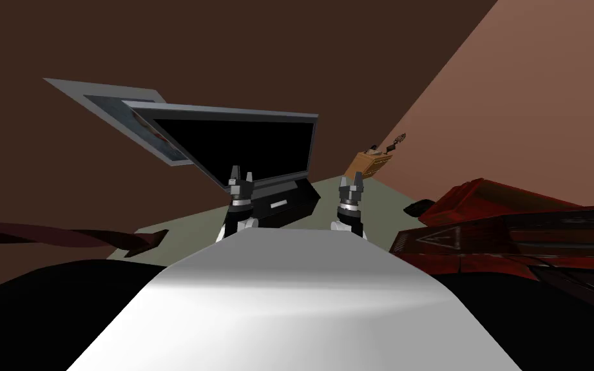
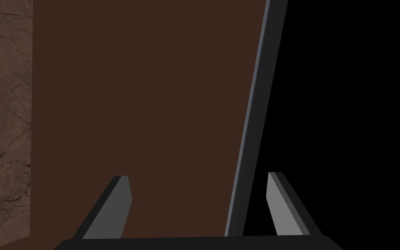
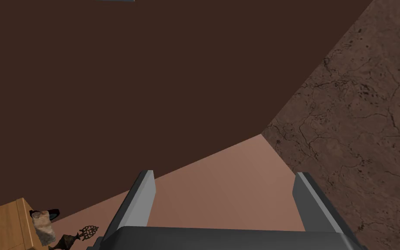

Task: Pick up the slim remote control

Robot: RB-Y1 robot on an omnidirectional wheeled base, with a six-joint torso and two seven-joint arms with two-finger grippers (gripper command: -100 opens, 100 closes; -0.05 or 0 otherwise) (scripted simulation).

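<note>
Left gripper [image 1: 239, 175] and right gripper [image 1: 352, 185] both wide, empty, by the TV [image 1: 250, 138]. Remote [image 1: 418, 207] probably the dark slab on pale floor [image 1: 180, 233], right, beside red car [image 1: 515, 225]. Likely light, stiff, slick; pinch long sides.

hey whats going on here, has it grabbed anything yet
Nothing is held yet. The robot faces a television on a dark stand, both arms raised ahead of its chest. The left gripper and right gripper are open and empty. A small dark flat thing lies beside the red car on the robot's right. It may be the remote, but I cannot tell from here.
</note>
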